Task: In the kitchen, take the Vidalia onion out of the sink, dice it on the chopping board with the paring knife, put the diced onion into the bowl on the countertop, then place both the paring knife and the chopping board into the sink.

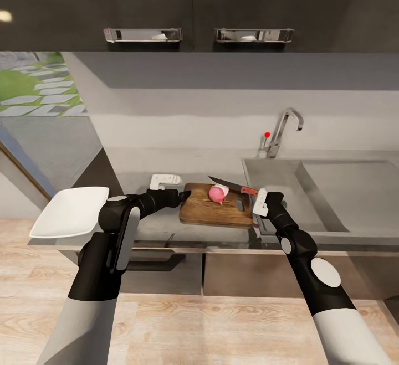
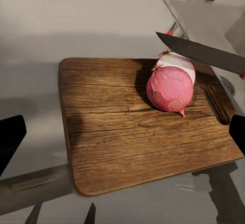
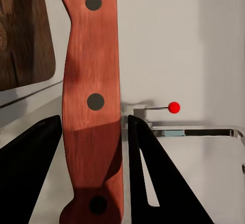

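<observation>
A pink-red Vidalia onion (image 1: 218, 193) sits on the chopping board (image 1: 213, 211), toward the board's end nearest the sink (image 1: 310, 188). In the left wrist view the onion (image 2: 170, 89) shows a pale cut face on its far side, so it seems to be already sliced, though the two pieces still touch. The wooden board (image 2: 127, 132) lies flat on the grey countertop (image 1: 138, 168), with its slot-shaped handle hole just beside the onion on the sink side.

The paring knife (image 1: 233, 186) is held above the board, its dark blade reaching over the onion from the sink side and its orange-red handle pointing toward the right gripper (image 1: 259, 203). In the right wrist view the handle (image 3: 92, 106) stands between the two black fingers (image 3: 153, 178), which appear closed against it, gripping the knife.

The left gripper (image 1: 166, 179) hovers above the countertop just beside the board's far end from the sink, apart from the onion. Its dark fingertips (image 2: 10, 137) sit wide to either side of the board, so it is released and grasps nothing.

The white square bowl (image 1: 72, 211) stands at the countertop's left end, well apart from the board. Behind the sink rises the chrome tap (image 1: 284, 129) with its red knob (image 3: 174, 107).
</observation>
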You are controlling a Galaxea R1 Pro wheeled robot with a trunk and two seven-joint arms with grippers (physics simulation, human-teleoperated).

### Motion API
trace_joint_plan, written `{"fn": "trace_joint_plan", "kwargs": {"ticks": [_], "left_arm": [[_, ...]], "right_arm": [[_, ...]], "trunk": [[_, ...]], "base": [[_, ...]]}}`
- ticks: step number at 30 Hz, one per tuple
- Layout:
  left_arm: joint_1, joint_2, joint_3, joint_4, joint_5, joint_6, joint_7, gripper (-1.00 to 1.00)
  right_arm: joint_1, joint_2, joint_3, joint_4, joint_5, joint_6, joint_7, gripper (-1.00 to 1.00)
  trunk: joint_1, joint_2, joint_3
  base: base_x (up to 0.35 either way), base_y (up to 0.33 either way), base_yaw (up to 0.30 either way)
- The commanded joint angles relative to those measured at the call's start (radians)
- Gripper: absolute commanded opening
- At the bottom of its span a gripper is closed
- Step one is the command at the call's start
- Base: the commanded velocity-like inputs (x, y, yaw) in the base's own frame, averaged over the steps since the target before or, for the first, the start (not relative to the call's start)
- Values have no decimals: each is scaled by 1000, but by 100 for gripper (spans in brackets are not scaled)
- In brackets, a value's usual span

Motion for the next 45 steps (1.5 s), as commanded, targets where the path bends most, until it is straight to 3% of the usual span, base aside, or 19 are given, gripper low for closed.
{"fn": "trace_joint_plan", "kwargs": {"ticks": [1,23,45], "left_arm": [[-1,0,1,-1,4,6,1,100],[-1,0,1,-1,4,6,1,100],[-1,0,1,-1,4,6,1,100]], "right_arm": [[-1,0,0,-1,8,-3,4,-100],[0,0,0,-1,8,-1,4,-100],[0,0,0,-1,8,-2,4,-100]], "trunk": [[1,-2,-3],[1,-2,-26],[1,-2,-26]], "base": [[0,0,0],[0,0,1],[0,0,1]]}}
